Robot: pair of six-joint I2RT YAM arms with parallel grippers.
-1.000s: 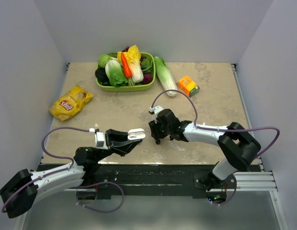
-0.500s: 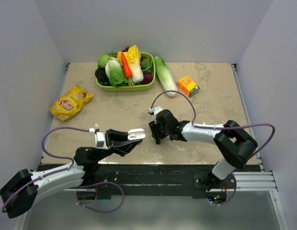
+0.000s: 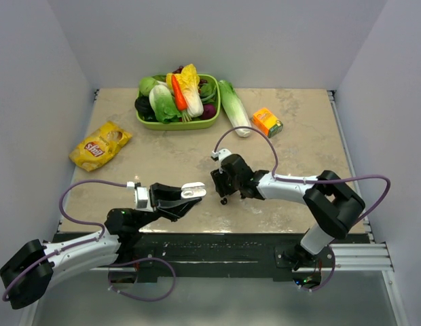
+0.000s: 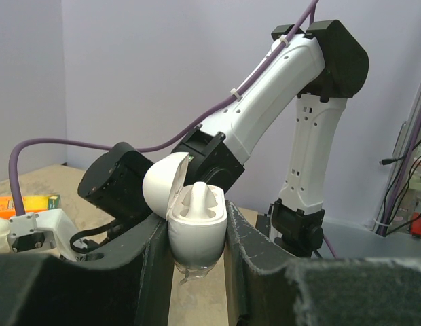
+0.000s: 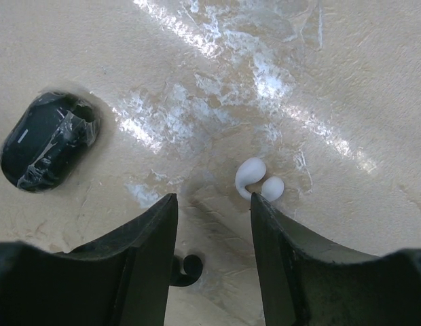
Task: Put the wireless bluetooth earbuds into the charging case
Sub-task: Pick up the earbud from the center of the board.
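White-and-black arms (image 3: 288, 189), purple cables (image 3: 95, 181)

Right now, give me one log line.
left gripper: shut on charging case, lid open | right gripper: open, white earbud lying just ahead

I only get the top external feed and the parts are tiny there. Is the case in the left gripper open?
Observer: Yes. The left wrist view shows the left gripper shut on the white charging case, lid hinged up.
Operator: What's under the right gripper?
Observer: Its wrist view shows a white earbud on the table just past the open jaws, untouched.
Operator: Anything beside it?
Observer: A black oval case in clear film, off to the left of that view.
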